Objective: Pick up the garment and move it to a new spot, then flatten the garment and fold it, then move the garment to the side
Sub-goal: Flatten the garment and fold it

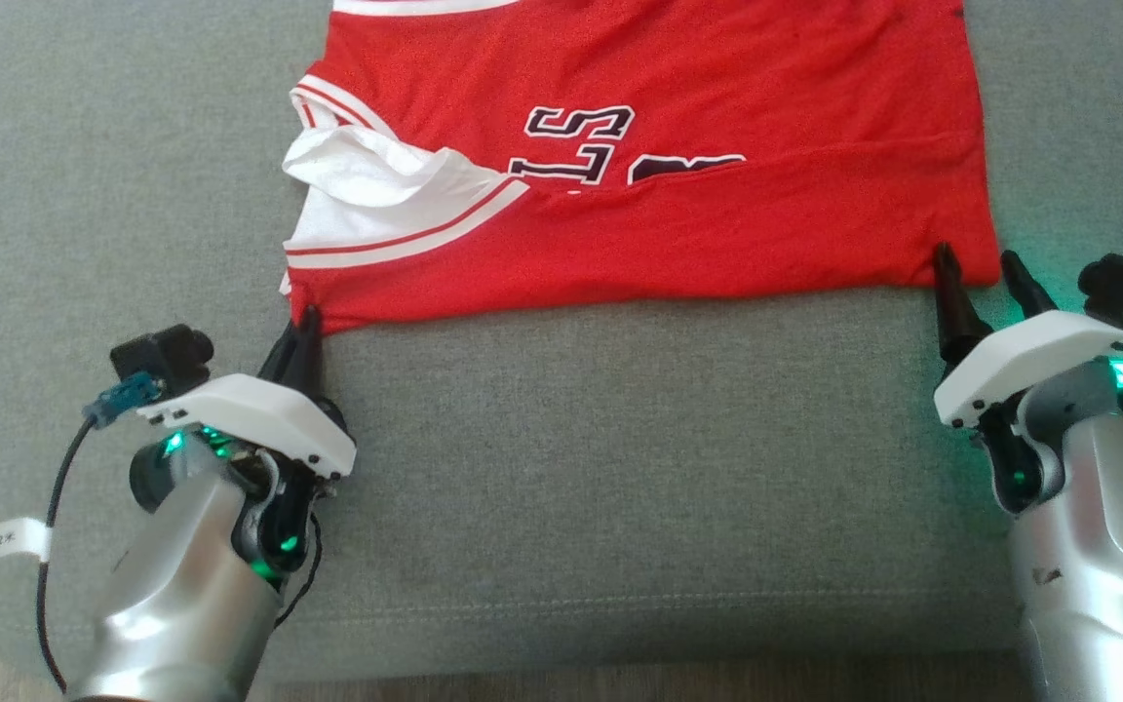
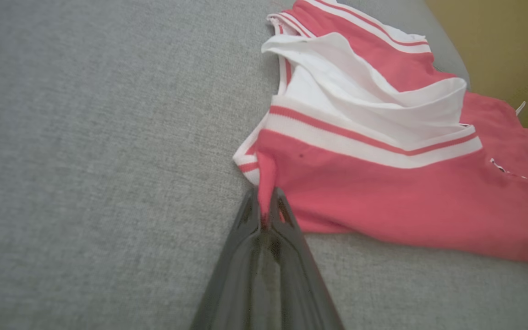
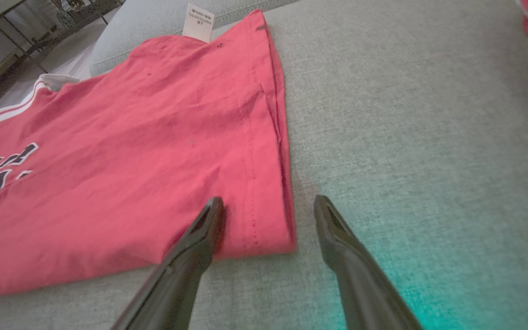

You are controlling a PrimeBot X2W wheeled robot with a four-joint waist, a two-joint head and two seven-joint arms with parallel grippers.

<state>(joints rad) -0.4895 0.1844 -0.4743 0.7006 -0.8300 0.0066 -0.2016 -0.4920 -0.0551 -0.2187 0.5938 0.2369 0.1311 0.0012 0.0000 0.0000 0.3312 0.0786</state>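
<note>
Garment (image 1: 678, 195) lies on grey cushion (image 1: 620, 468); left gripper (image 1: 306, 324) pinches its near-left corner, right gripper (image 1: 976, 258) spread astride near-right corner. Lift now and you'll drag it skewed, one corner unheld

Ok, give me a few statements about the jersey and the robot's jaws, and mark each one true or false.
1. The left jaws are shut on a near corner of the jersey. True.
2. The right jaws are shut on the jersey too. False: they stand open, one finger over the fabric and the other over the cushion, astride the other near corner.
3. The jersey is blue. False: it is red with white trim.
4. The jersey lies on a grey cushion. True.
5. A white label sticks out at the jersey's far edge in the right wrist view. True.
</note>
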